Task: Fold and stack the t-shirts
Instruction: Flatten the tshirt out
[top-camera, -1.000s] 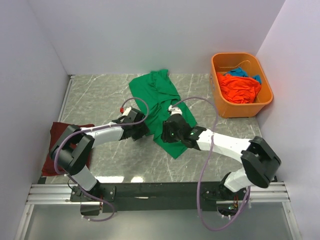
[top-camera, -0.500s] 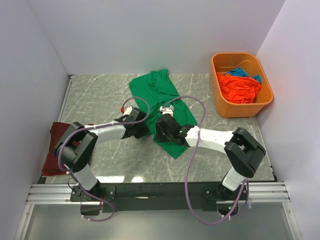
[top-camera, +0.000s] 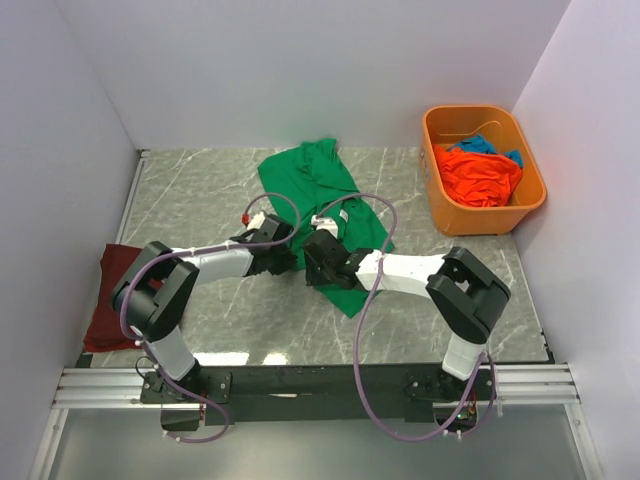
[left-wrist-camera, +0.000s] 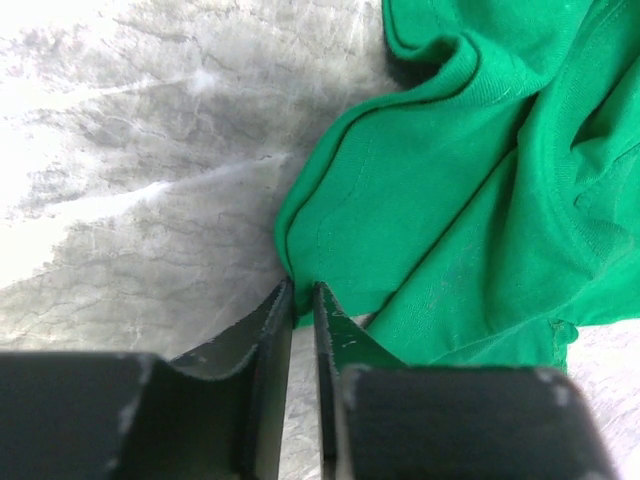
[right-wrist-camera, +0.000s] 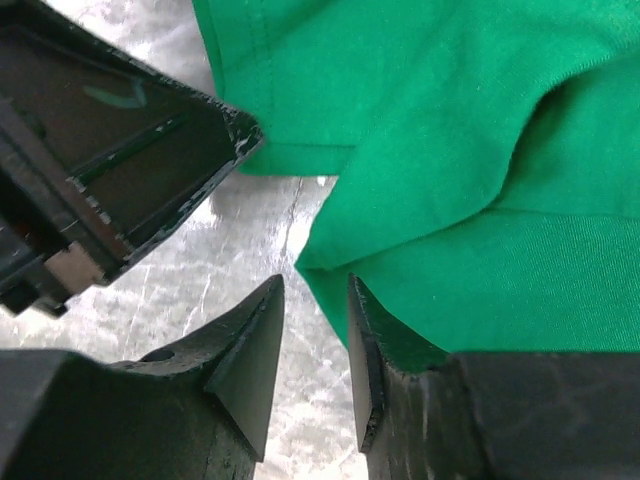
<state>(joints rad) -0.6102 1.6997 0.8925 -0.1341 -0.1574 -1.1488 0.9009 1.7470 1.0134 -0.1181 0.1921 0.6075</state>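
A bright green t-shirt (top-camera: 320, 185) lies crumpled on the marble table (top-camera: 200, 190). My left gripper (top-camera: 288, 258) is at its left edge; in the left wrist view the gripper (left-wrist-camera: 302, 290) is shut on the hem of the green shirt (left-wrist-camera: 450, 200). My right gripper (top-camera: 312, 265) is right beside it, low on the table. In the right wrist view that gripper (right-wrist-camera: 315, 285) is open, with a corner of the green shirt (right-wrist-camera: 450, 150) at its fingertips and bare table between the jaws. A maroon t-shirt (top-camera: 115, 300) lies at the table's left edge.
An orange plastic tub (top-camera: 483, 218) stands at the back right, holding an orange t-shirt (top-camera: 478, 175) and a blue one (top-camera: 482, 145). The left gripper's body (right-wrist-camera: 120, 150) shows close at the upper left of the right wrist view. White walls enclose three sides.
My right gripper has moved a little left and down, close beside the left gripper. The left gripper has stayed in place.
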